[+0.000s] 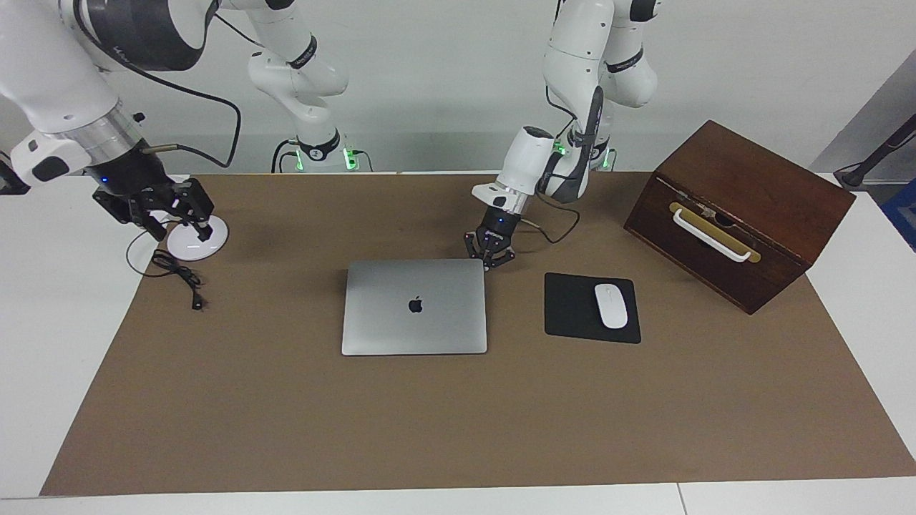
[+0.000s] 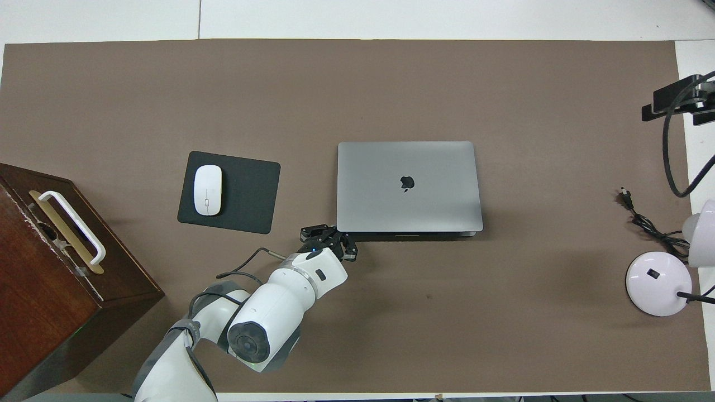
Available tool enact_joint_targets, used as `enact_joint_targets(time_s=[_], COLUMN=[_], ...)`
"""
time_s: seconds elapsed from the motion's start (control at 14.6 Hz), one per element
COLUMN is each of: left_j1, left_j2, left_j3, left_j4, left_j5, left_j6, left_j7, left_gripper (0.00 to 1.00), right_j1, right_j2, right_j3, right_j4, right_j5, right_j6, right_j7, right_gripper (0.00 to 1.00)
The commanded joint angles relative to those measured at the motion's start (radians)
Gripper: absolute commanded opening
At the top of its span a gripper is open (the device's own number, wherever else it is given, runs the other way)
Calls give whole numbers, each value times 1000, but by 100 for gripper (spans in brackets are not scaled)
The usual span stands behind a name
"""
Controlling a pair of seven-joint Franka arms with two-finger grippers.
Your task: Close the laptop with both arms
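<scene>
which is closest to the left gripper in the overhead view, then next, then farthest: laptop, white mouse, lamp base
From the left gripper:
1. laptop, its corner right at the gripper.
2. white mouse, on the black mouse pad toward the left arm's end of the table.
3. lamp base, at the right arm's end of the table.
</scene>
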State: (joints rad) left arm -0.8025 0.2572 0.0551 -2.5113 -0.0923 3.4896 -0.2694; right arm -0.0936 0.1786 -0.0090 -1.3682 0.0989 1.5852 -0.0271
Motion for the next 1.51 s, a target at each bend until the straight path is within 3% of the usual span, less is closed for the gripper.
enact_joint_targets(time_s=[0.0, 0.27, 0.48, 0.96, 1.44], left_j1=[5, 3, 3, 32, 117], left_j2=[-44, -85, -130, -392, -460], left_j3=[2, 0, 0, 14, 15], left_j4=[-47, -87, -110, -83, 126], left_j5=[0, 0, 0, 0, -1], left_j6=[-9, -14, -61, -588, -1079], left_j7=[-10, -17, -20, -7, 73], left_gripper=[0, 0, 0, 0, 0], right_j1=[0, 12, 49, 89, 87], right_j2=[-99, -232, -263, -281, -271], right_j3=[8, 17, 18, 21, 21], right_j4=[-182, -389, -423, -428, -355], right_j5=[-10, -10, -10, -21, -34], right_j6=[88, 208, 211, 233, 185], right_j7=[10, 45, 102, 95, 62], right_gripper=[100, 100, 100, 100, 100])
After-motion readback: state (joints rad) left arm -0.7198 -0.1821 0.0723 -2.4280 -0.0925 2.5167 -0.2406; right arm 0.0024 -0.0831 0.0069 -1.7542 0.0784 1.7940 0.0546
